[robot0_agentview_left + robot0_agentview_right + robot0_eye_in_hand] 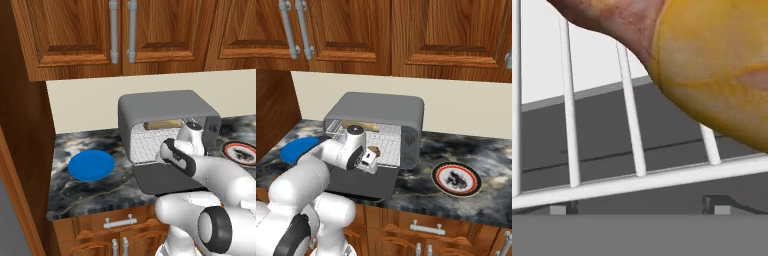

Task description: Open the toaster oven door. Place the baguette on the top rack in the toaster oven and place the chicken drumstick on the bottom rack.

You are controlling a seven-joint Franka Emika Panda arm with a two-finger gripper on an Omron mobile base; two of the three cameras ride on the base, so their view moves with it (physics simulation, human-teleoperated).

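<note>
The grey toaster oven (165,102) (381,107) stands on the counter with its door (160,180) (363,182) folded down flat in front. The tan baguette (162,125) (358,125) lies on the top rack inside. My gripper (637,207) is at the oven's mouth, open, its two tips wide apart with nothing between them. Just beyond them the golden-brown chicken drumstick (712,75) (374,149) rests on the white wires of the bottom rack (632,182) (150,145). My wrist hides much of the oven's right side in the left base view.
A round blue plate (91,165) (298,149) sits on the marble counter left of the oven. A white plate with a dark red rim (456,178) (242,152) lies to its right. Wooden cabinets (120,35) hang above, and a wooden wall closes the left end.
</note>
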